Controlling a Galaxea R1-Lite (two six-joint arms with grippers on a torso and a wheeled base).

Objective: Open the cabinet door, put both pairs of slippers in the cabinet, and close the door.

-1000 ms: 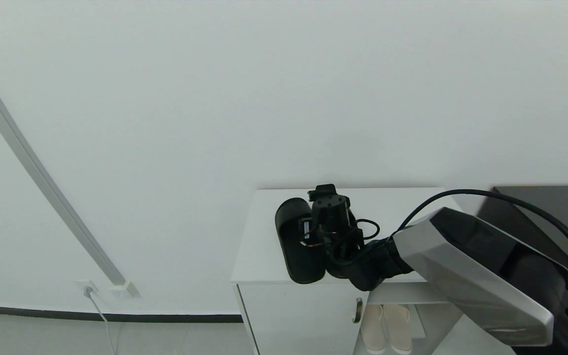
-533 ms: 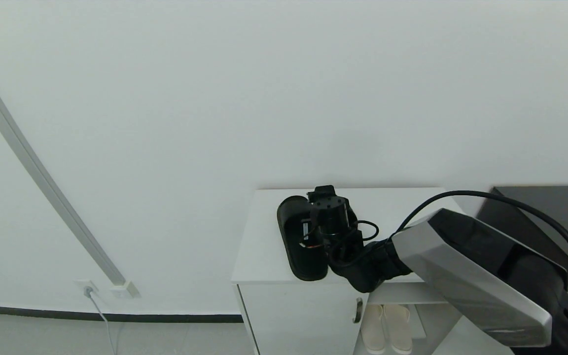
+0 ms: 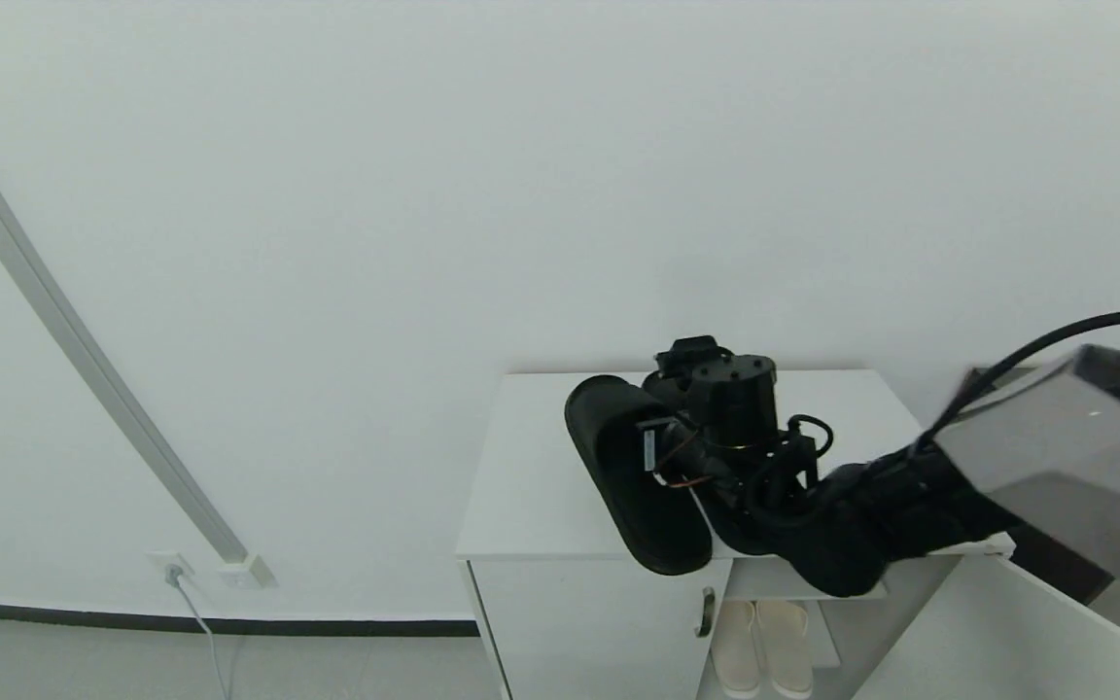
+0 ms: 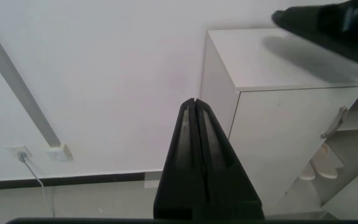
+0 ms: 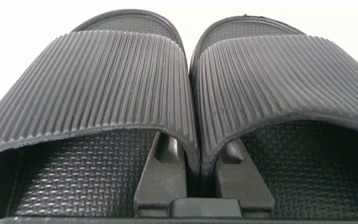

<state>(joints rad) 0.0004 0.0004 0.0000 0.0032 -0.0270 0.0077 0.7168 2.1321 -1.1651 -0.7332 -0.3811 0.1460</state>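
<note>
**A:** Head view first. Where is the black pair?

**B:** The black slippers (image 3: 633, 476) are held by the right jaws over the top of the cabinet (image 3: 521, 467). They lie side by side, with their long axis running from the wall toward the front edge. One end hangs out past that edge. I cannot tell whether the soles touch the top.

**A:** And the opening?

**B:** It is below them and toward the robot's right. The open door (image 3: 959, 632) is swung out there, and the white slippers (image 3: 762, 647) sit on the lower shelf. The closed door (image 3: 589, 632) is right under the overhanging end. So I judge the pair must come forward off the top, then go down and to the right.

**A:** Left wrist view?

**B:** The left jaws are pressed together with nothing between them. They sit low, off the cabinet's left side and well apart from the opening. The right arm is the nearer one.

**A:** Right wrist view?

**B:** The right jaws are closed on the pair, with one finger under each strap, and the two inner strap edges are pinched between them. The slippers' length runs straight on from the jaws.
</note>
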